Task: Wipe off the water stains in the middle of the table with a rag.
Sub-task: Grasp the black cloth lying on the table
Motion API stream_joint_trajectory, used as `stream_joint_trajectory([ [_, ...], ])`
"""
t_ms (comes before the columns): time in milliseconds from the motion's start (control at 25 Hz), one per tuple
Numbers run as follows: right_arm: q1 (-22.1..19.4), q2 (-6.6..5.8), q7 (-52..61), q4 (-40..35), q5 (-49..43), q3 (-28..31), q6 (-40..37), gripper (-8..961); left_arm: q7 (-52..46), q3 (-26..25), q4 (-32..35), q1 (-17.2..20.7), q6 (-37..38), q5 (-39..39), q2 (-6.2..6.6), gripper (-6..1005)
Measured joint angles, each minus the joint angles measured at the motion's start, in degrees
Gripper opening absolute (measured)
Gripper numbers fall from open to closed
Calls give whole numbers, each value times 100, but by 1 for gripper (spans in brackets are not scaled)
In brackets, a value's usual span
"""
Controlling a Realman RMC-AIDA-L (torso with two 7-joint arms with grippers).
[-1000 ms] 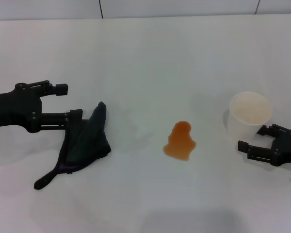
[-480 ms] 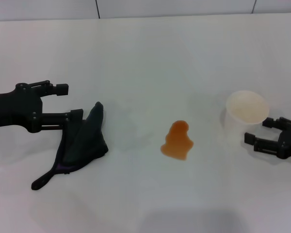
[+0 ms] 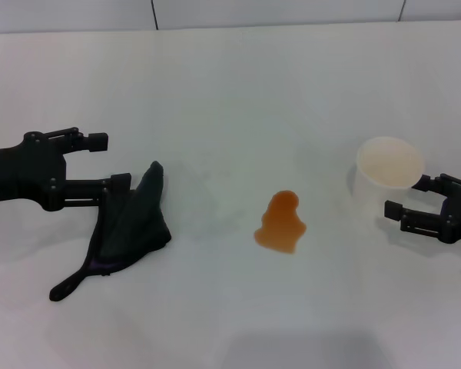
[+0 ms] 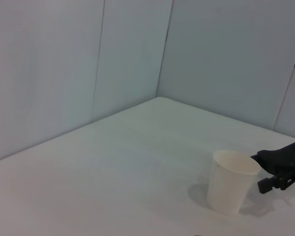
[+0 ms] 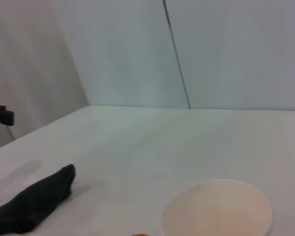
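Although no brand, label or writing can be read on any object, the layout is plain; the table [image 3: 238, 92] is white and matte, with thin dark seam lines at its far edge. Left gripper [image 3: 114, 161]: jaws spread wide, reaching in from the robot's left; the nearer finger [image 3: 88, 187] is above the top edge of the rag [image 3: 131, 223], and both fingers are clear of it, so nothing is grasped. Rag: dark cloth lying crumpled on the table at the left, a pointed corner raised toward the far side and a thin tail trailing toward the near edge. Water stains [image 3: 280, 223]: an orange-amber puddle near the middle of the table, well apart from the rag. Right gripper [image 3: 406, 197]: jaws released, empty, just beside the white paper cup [image 3: 389, 178], which stands upright at the right; contact cannot be told.
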Motion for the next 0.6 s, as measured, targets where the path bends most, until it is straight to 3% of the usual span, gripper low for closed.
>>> stream_joint_trajectory([
  [600, -312, 8, 63, -638, 53, 110, -171, 874, 18, 5, -1, 3, 2, 1, -6, 860],
])
